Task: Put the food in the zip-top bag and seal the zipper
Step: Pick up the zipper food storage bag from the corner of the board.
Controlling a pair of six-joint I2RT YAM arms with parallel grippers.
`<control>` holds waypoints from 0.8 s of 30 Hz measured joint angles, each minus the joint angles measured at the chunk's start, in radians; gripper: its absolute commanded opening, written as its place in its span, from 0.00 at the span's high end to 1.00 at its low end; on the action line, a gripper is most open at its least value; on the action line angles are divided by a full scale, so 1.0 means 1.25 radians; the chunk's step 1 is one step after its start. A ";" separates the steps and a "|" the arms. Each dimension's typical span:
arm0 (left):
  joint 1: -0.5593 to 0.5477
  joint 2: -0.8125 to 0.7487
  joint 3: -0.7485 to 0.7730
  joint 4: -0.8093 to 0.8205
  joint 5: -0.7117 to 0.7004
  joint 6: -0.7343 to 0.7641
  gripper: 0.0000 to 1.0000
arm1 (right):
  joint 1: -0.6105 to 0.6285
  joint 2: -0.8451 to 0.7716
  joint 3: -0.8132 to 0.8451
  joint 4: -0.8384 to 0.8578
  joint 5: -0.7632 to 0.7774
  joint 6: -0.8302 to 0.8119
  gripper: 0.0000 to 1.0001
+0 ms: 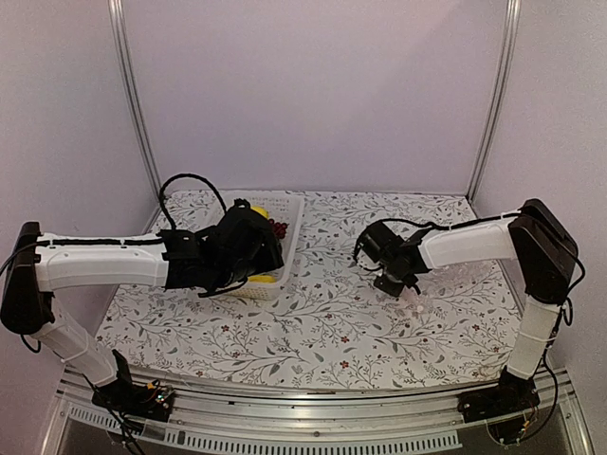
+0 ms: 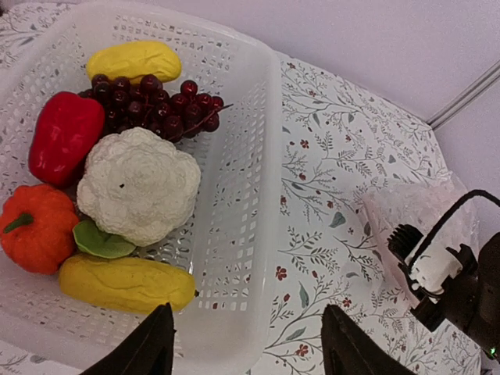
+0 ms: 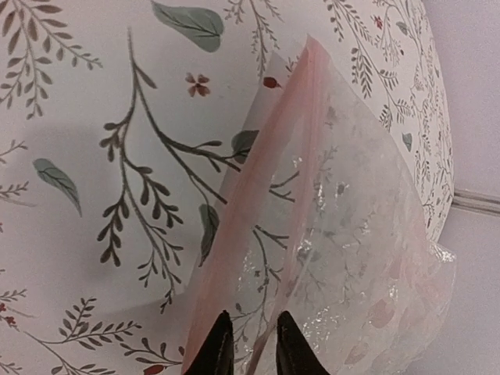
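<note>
Left claw (image 2: 246, 332) apart, over the basket (image 2: 266, 156) rim; only its tips show. Food (image 2: 139, 183) lies in the basket, mostly hidden by the arm from above. Right claw (image 3: 248, 340) tips narrowly apart, straddling the zipper (image 3: 258, 180) of the bag (image 3: 344, 234) on the tabletop (image 3: 86, 101). Tips cut off; cannot tell whether they pinch.

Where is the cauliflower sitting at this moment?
Left wrist view: the cauliflower lies in the middle of the white basket at the left of the table, with the grapes beyond it and the red pepper and orange pumpkin beside it.
</note>
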 measured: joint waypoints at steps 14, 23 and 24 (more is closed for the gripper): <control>0.037 0.000 0.028 0.001 0.041 0.081 0.27 | -0.141 -0.138 0.078 -0.026 -0.110 0.000 1.00; 0.166 -0.027 0.039 0.041 0.160 0.246 0.23 | -0.212 -0.207 0.207 -0.024 -0.291 0.005 1.00; 0.168 -0.043 0.029 0.060 0.166 0.278 0.17 | -0.219 -0.207 0.211 -0.023 -0.313 0.005 1.00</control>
